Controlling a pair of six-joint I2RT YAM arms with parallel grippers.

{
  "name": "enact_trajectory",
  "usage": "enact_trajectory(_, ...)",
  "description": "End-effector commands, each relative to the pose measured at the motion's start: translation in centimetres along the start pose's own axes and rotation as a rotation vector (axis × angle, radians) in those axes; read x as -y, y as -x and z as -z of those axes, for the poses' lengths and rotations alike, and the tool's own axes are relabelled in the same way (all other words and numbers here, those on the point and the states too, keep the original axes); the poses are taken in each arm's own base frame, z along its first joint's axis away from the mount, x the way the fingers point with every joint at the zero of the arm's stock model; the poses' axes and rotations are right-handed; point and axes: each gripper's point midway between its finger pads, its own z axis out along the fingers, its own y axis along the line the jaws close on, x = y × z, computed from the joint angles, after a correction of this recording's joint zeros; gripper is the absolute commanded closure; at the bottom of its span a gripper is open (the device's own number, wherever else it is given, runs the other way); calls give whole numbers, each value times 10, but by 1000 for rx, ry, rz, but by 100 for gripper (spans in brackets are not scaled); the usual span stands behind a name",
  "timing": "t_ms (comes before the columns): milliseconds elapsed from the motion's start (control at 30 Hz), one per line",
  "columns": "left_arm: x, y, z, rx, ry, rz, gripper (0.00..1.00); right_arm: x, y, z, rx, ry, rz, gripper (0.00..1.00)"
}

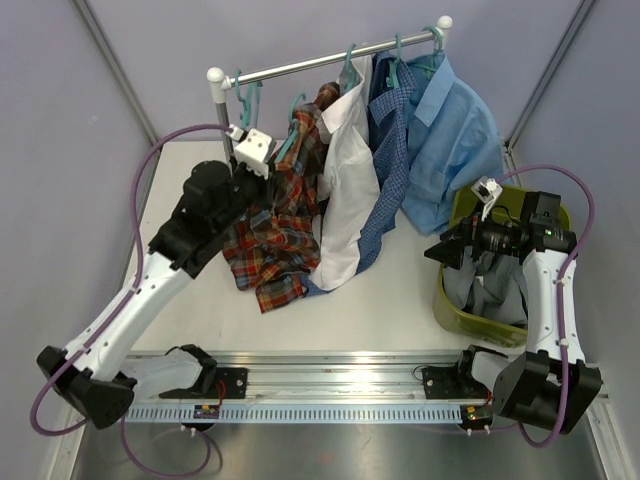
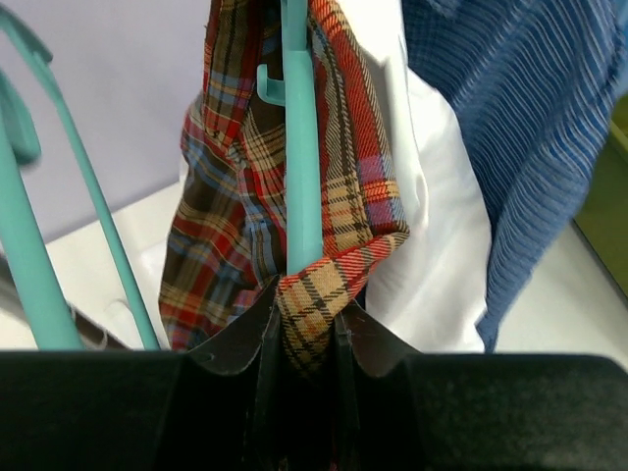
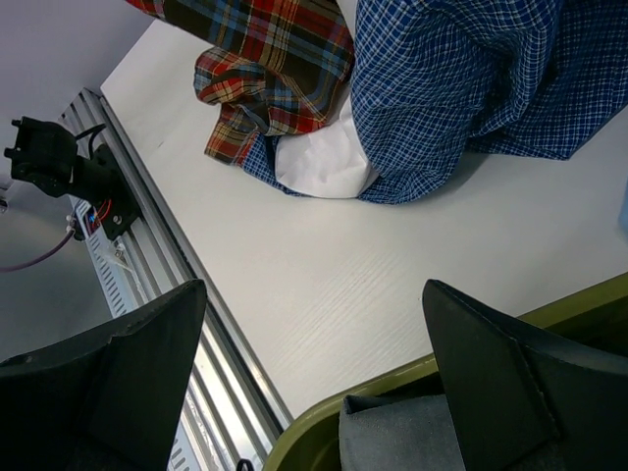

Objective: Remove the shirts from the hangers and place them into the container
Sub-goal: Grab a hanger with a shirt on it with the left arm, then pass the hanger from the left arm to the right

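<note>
top view, done: a grey shirt [image 1: 492, 285] lies in the basket [image 1: 452, 305] at the near right of the table [image 1: 380, 310]. A bare hanger [image 1: 247, 100] hangs at the left end of the rail [image 1: 320, 66].
top view, in hand: the plaid shirt [image 1: 268, 240], leftmost of the hung ones, sags with its tail on the table. The left gripper [image 1: 268, 172] is at its upper part.
top view, left to do: four shirts, by this count. They are the plaid shirt, white shirt [image 1: 345, 200], check shirt [image 1: 392, 170] and light blue shirt [image 1: 450, 150]; the last three are on hangers on the rail.
top view, right gripper [image 1: 440, 252]: over the basket's left rim, carrying nothing.
top view, writing: none legible.
left wrist, grip: the left gripper [image 2: 306, 334] has its fingers nearly pressed together, pinching a fold of plaid shirt [image 2: 226, 226].
left wrist, plaid's hanger [image 2: 302, 147]: its arm runs down into the pinched cloth, so the shirt is judged not yet off. Whether the hook is on the rail cannot be told.
left wrist, beside: the bare hanger [image 2: 59, 206] is to the left; the white shirt [image 2: 432, 245] and then the check shirt [image 2: 530, 118] are to the right.
left wrist, writing: none.
right wrist, grip: the right gripper [image 3: 314, 383] has its fingers spread wide, with nothing between them.
right wrist, below: the basket rim [image 3: 392, 388] with the grey shirt [image 3: 402, 437] inside.
right wrist, far: plaid, white and check tails bunched on the table.
right wrist, writing: none legible.
</note>
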Motion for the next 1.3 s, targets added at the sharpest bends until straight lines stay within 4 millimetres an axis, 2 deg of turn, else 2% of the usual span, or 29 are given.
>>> enact_trajectory(0, 13, 34, 39, 176, -82, 11, 100, -10, 10, 3, 30, 46, 53, 1)
enact_trajectory(100, 22, 19, 68, 186, -141, 7, 100, -15, 14, 2, 18, 58, 66, 1)
enact_trajectory(133, 25, 16, 76, 189, -160, 7, 100, -14, 9, 2, -16, 41, 54, 1)
enact_trajectory(233, 39, 5, 102, 200, -240, 29, 100, -19, 14, 1, -85, 9, 65, 1)
enact_trajectory(300, 52, -4, 116, 203, -306, 90, 100, -31, 28, 0, -103, 14, 114, 0)
enact_trajectory(333, 57, -8, 119, 201, -330, 111, 100, -33, 32, 0, -118, -10, 109, 1)
enact_trajectory(400, 68, -22, 122, 180, -380, 175, 100, -43, 53, -1, -112, -28, 154, 1)
enact_trajectory(500, 81, -36, 121, 166, -425, 241, 100, -64, 79, -15, -121, -39, 204, 1)
enact_trajectory(533, 84, -38, 120, 164, -432, 255, 100, -74, 83, -26, -139, -31, 215, 1)
enact_trajectory(600, 95, -39, 119, 161, -456, 286, 100, -82, 101, -36, -117, -77, 232, 1)
enact_trajectory(633, 100, -40, 117, 152, -465, 295, 100, -89, 103, -50, -127, -98, 246, 1)
enact_trajectory(667, 113, -41, 118, 140, -497, 303, 100, -94, 111, -52, -114, -99, 251, 1)
enact_trajectory(700, 114, -39, 116, 147, -483, 306, 100, -98, 114, -57, -107, -92, 232, 1)
enact_trajectory(733, 127, -41, 115, 123, -512, 309, 100, -100, 121, -64, -101, -90, 174, 1)
enact_trajectory(867, 143, -46, 99, 79, -470, 371, 100, -123, 122, -82, -126, 25, 124, 1)
enact_trajectory(967, 145, -51, 85, 62, -395, 405, 100, -120, 119, -94, -147, 18, 134, 1)
enact_trajectory(1000, 147, -48, 75, 75, -370, 437, 100, -121, 118, -96, -151, 15, 145, 1)
enact_trajectory(1133, 159, -44, 59, 70, -341, 507, 100, -122, 116, -96, -142, 12, 191, 1)
enact_trajectory(1200, 165, -39, 55, 82, -350, 506, 100, -121, 119, -89, -135, 10, 278, 1)
enact_trajectory(1233, 168, -37, 56, 88, -363, 499, 100, -118, 123, -75, -145, -2, 405, 1)
enact_trajectory(1267, 170, -36, 56, 96, -374, 478, 100, -114, 124, -68, -159, -18, 442, 0)
